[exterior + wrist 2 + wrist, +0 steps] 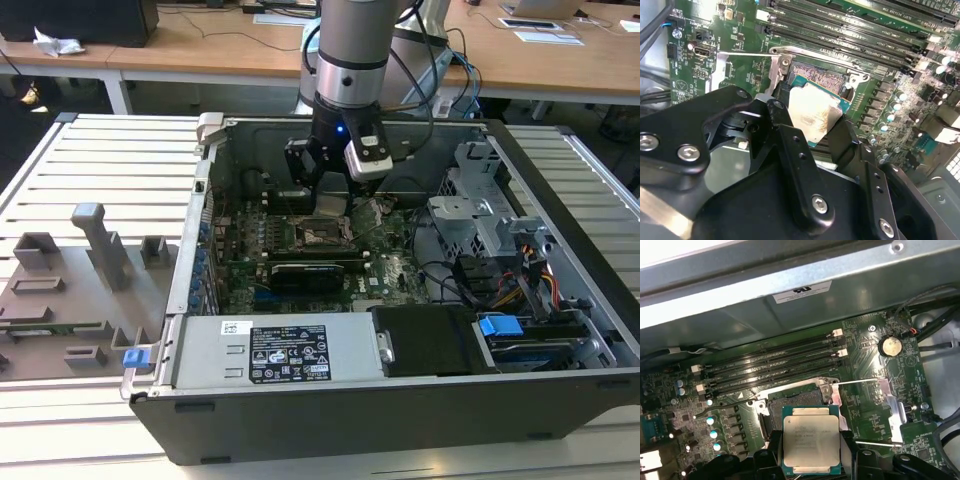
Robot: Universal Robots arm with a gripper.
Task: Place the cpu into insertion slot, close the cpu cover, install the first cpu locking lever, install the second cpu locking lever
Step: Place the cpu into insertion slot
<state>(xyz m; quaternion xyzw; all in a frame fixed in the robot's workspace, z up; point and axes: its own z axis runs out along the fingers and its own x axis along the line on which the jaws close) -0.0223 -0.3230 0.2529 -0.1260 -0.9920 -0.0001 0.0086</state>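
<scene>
Here the cpu (811,442) is gripped at two opposite edges by the black fingers (795,150) of the gripper (812,125). It is held over the insertion slot (795,401), partly covering it. Long memory slots (770,365) are seen just beyond that slot, all inside the open computer case (350,430).

cpu (811,444): dull silver-grey metal top, thin green board edge, glares bright in the second wrist view. Gripper (810,119) fingers (792,155): matt black, smooth, with shiny silver screw heads (820,204). Insertion slot (796,401): brownish pin field, bare shiny metal rim. Motherboard (875,405): green, slightly glossy. Memory slots (770,362): black plastic. Case wall (790,285): smooth grey sheet metal. Table (100,150): pale ribbed metal. Far desks (200,45): light wood
</scene>
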